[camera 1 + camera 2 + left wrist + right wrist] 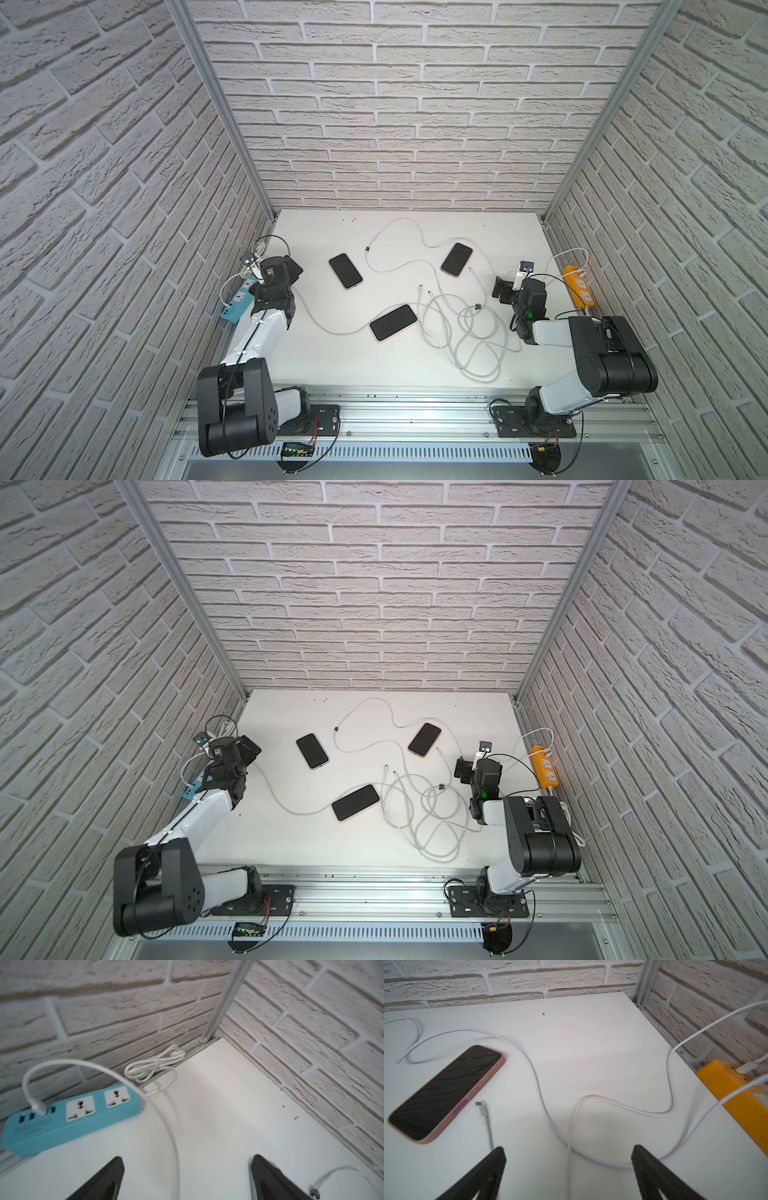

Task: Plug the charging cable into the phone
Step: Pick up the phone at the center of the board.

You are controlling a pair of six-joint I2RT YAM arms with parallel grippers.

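Empty, spread apart, the right hand (568, 1148) is near cable plug (481, 1110) beside phone (446, 1093).

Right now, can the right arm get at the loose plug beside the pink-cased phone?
Probably yes: the open right pincer faces the plug, which lies free beside the phone, with nothing covering it.

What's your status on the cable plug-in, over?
Left gripper open, empty, by blue power strip. Right gripper open, empty. Connector lies beside pink-cased phone, unplugged. White cable loops in front of right gripper.
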